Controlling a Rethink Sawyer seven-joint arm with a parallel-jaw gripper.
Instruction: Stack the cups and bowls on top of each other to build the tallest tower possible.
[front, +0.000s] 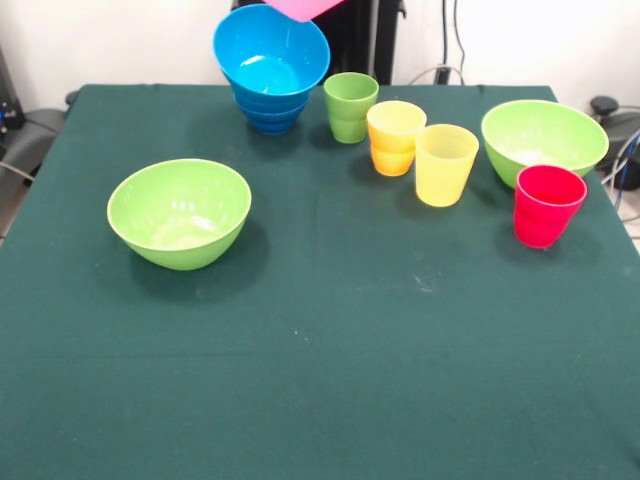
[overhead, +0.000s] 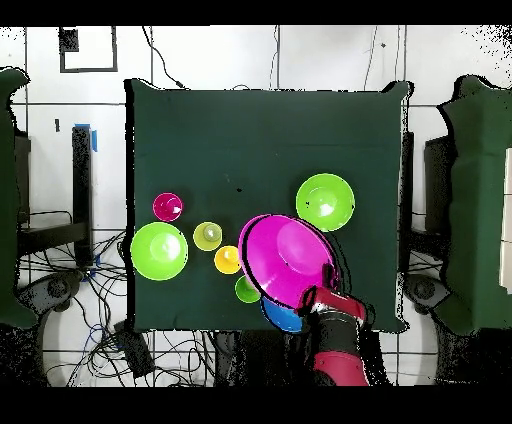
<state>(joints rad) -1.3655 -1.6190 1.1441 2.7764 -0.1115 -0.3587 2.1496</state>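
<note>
My gripper (overhead: 320, 297) is shut on the rim of the large pink bowl (overhead: 285, 258) and holds it in the air, tilted, over the tower of nested blue bowls (front: 272, 65). In the front view only the pink bowl's edge (front: 303, 8) shows at the top. In the overhead view the pink bowl hides most of the tower (overhead: 283, 318). The green cup (front: 350, 106), orange cup (front: 395, 137), yellow cup (front: 445, 163) and red cup (front: 547, 204) stand upright in a diagonal row beside the tower.
One lime green bowl (front: 180, 212) sits alone at the left of the dark green tablecloth (front: 320, 380). The other lime green bowl (front: 543, 138) sits at the right, just behind the red cup. Cables lie off the table's far edge.
</note>
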